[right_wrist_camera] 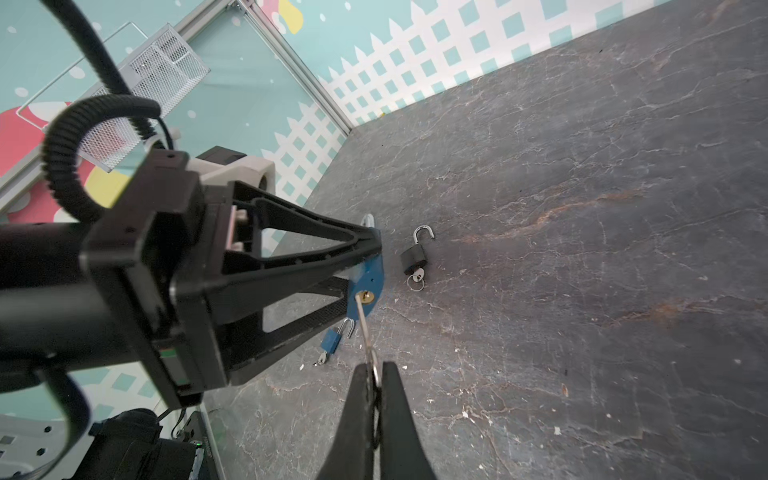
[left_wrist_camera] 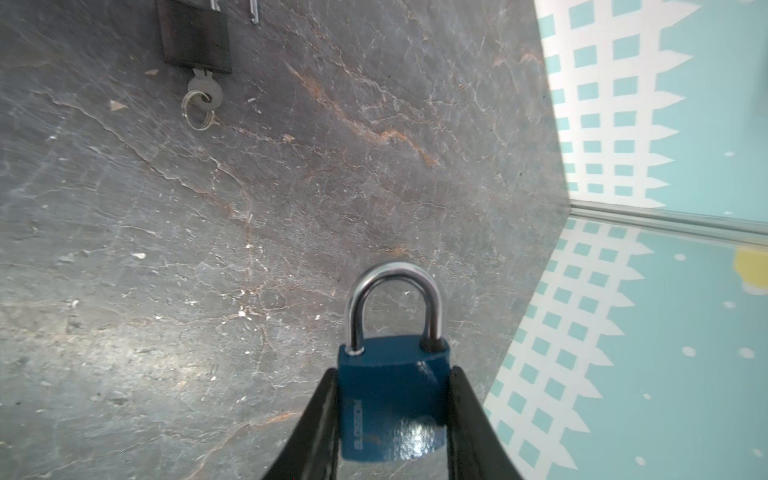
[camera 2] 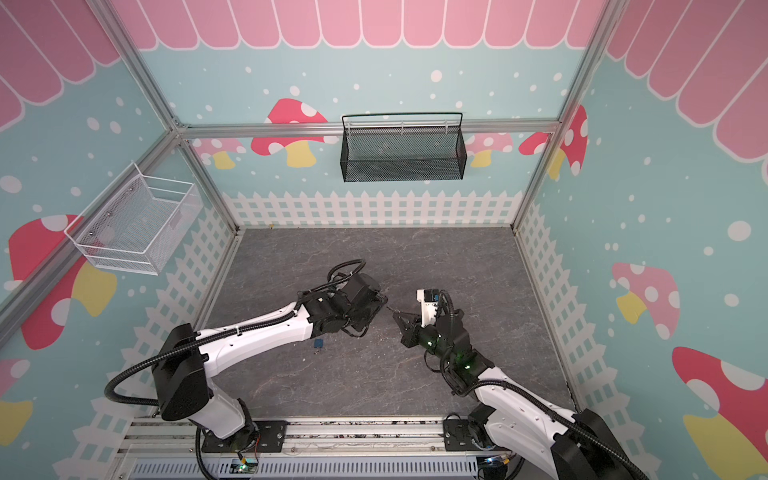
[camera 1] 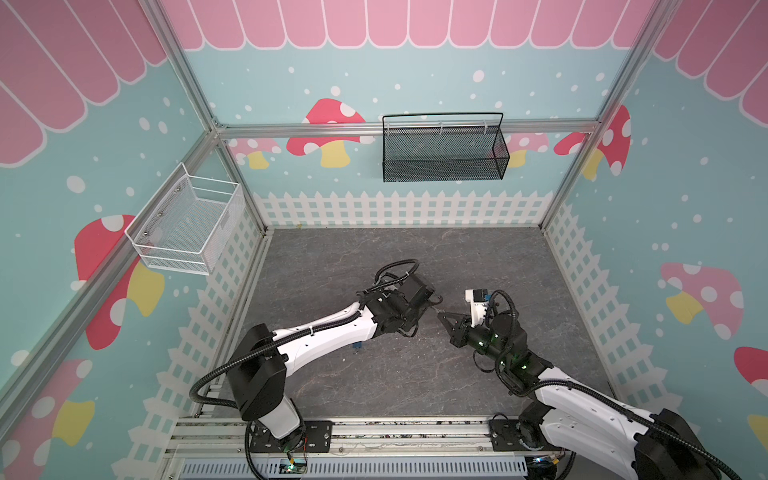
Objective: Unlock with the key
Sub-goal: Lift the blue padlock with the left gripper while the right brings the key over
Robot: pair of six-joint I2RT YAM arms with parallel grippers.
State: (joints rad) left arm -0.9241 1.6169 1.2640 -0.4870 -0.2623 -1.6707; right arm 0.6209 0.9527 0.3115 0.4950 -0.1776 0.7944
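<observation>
Right pincer, key at padlock

blue padlock body carries the embossed brand word "blossom".

Blue padlock, silver shackle, black padlock, dark grey veined worktop, teal walls with red and pink mushrooms

the black padlock is cut off by the view's edge.
</observation>
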